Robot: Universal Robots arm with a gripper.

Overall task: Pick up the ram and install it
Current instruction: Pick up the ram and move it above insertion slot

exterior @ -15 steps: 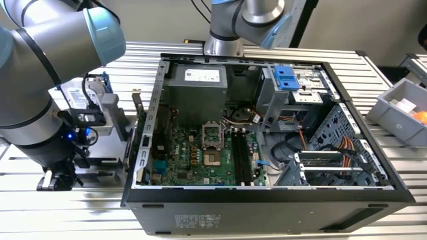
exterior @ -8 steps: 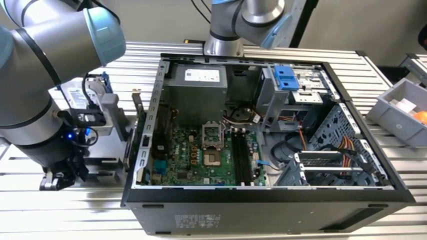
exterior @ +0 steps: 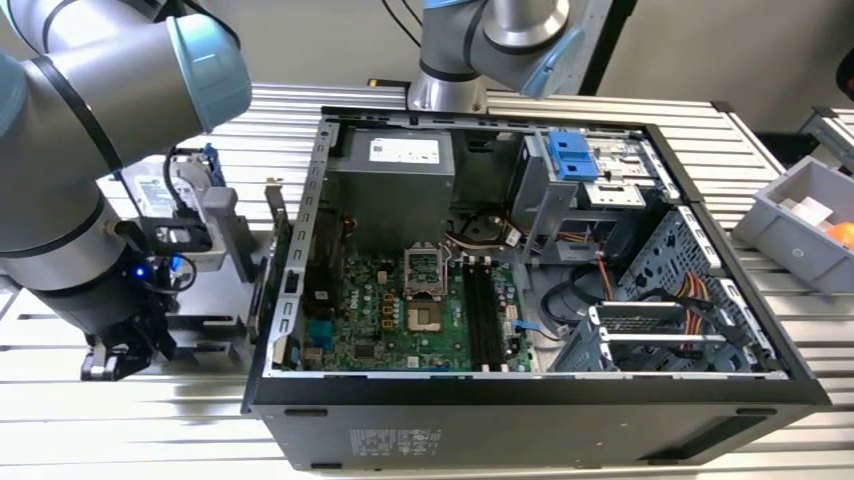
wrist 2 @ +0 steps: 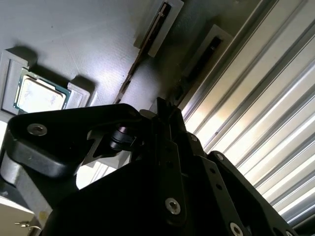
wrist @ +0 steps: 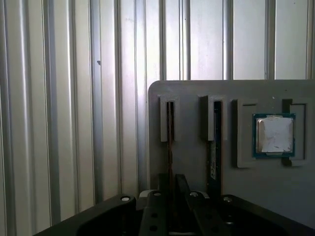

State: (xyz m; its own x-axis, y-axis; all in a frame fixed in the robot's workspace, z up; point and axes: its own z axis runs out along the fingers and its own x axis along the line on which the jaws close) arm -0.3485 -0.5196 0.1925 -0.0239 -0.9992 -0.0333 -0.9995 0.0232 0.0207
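In my judgement the work is at its very beginning. The ram [wrist: 170, 137] is not yet lifted. It stands on its edge in a narrow pocket of the grey holder plate [wrist: 192, 98], which lies on the ribbed metal table [wrist: 59, 98]. A second stick [wrist: 215, 147] stands in the next pocket, parallel to the ram. The square processor chip [wrist: 274, 135] lies in its own pocket beyond that second stick.

In the first wrist view my gripper [wrist: 171, 191] is low at the near end of the ram and in line with it. Whether it is open or already closed on the board, I cannot tell, because my own black body hides the place of contact.

In the exterior view my gripper [exterior: 123, 358] is down outside the computer case [exterior: 534, 405], at about 8 o'clock from the motherboard [exterior: 387, 330]. The black memory slots [exterior: 483, 310] are at about 3 o'clock from the processor socket [exterior: 424, 270], and they look empty to me. So no finished step shows: the ram is neither picked up nor installed.
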